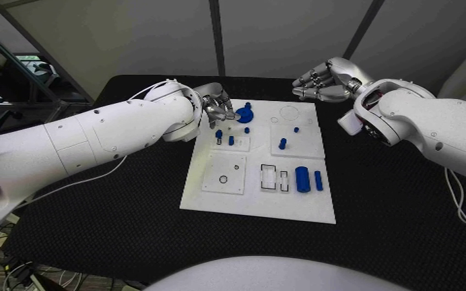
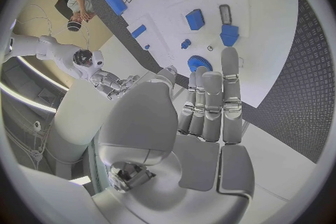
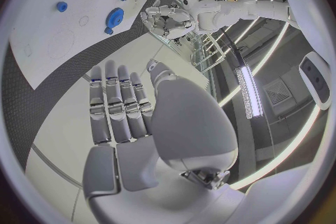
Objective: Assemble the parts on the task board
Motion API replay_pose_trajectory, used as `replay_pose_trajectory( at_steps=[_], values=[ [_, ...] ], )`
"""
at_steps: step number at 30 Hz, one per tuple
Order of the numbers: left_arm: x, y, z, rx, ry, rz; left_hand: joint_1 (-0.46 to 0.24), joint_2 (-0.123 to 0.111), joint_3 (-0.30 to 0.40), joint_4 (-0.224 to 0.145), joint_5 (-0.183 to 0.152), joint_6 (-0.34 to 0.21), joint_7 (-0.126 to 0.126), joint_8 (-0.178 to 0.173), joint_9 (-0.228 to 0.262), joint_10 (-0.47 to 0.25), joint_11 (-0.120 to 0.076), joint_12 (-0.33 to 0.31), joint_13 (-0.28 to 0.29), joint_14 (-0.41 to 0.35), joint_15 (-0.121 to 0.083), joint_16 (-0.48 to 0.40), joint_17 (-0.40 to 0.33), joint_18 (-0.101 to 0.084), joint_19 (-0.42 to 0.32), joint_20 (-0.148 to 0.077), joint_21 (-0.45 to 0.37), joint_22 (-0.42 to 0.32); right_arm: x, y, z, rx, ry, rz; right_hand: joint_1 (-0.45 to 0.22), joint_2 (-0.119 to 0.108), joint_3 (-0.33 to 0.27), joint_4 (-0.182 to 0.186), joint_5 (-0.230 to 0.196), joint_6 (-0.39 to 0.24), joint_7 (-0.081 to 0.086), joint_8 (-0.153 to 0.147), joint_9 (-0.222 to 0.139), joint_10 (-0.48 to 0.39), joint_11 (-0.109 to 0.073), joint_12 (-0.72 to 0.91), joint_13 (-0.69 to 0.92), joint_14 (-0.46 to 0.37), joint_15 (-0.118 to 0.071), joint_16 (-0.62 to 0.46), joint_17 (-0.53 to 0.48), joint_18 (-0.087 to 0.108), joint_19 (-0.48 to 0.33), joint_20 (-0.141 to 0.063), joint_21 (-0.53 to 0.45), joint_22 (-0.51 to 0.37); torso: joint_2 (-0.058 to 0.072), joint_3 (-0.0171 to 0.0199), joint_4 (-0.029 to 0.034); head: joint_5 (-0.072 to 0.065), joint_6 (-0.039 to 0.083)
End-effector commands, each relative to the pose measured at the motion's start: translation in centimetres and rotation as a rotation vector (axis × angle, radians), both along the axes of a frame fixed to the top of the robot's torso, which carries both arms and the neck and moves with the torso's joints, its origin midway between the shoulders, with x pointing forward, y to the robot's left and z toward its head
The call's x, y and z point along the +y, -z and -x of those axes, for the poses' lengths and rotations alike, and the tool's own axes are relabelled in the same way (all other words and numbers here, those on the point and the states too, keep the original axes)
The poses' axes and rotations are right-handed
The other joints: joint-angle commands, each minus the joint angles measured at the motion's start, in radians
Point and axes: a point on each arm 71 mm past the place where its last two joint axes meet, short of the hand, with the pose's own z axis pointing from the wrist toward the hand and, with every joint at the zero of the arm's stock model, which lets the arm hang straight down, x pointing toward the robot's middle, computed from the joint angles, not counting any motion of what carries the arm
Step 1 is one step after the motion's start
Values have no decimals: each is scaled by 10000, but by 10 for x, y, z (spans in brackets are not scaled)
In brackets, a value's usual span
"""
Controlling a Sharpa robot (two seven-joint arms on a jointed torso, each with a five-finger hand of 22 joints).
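The white task board (image 1: 221, 200) lies in the middle of the black table. A blue gear (image 1: 245, 114) sits near its far left corner, with small blue pegs (image 1: 231, 140) just in front of it. My left hand (image 1: 215, 110) hovers at the board's far left edge, holding nothing, and its straight fingers (image 2: 229, 75) reach up to the gear (image 2: 201, 63). My right hand (image 1: 325, 82) hangs beyond the board's far right corner, holding nothing, its fingers (image 3: 119, 95) stretched out. A blue cylinder (image 1: 302, 178) and a blue bar (image 1: 318, 180) lie at the board's right side.
Another blue peg (image 1: 283, 144) stands mid-board and a tiny one (image 1: 296, 129) behind it. Rectangular slots (image 1: 269, 177) and a round hole (image 1: 223, 179) open in the board's near half. Black table (image 1: 388, 197) surrounds the board; grey wall panels stand behind.
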Motion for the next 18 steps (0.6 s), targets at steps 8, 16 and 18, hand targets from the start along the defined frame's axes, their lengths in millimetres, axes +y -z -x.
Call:
replay_pose_trajectory(
  at_steps=[8,16,18],
  values=[
    [7,-1,-4,-273,136,-63,194,-124,-331,314,26,182,-65,-114,-426,252,-54,150,-229,896,-64,1616,1272,-382,792,-50,811,577,1,-1,0,-27,-71,0,-55,45,-6,-56,64,-67,33,-15,-2,-49,-8,1,-16,-64,17,-32,-9,58,50,43,-57,-13,-4,-16,13,9,50],
    [18,5,-6,354,408,-478,600,-157,-884,360,24,474,-203,-494,-1133,563,-199,1007,-76,1981,-183,4212,3632,-943,2042,-210,4393,3493,1,-1,-1,-16,-66,8,-51,49,0,-61,71,-73,34,-15,-3,-54,-7,0,-16,-69,19,-32,-15,58,50,44,-67,-13,-3,-11,18,8,92],
    [22,7,-7,575,491,-624,730,-161,-964,324,23,561,-213,-603,-1268,631,-220,1210,3,2138,-208,4534,3976,-1027,2179,-224,4909,3926,0,-1,-1,-13,-64,11,-51,49,0,-61,71,-73,34,-15,-3,-54,-7,0,-16,-69,19,-32,-15,58,50,44,-67,-13,-5,-11,20,7,94]
  ],
)
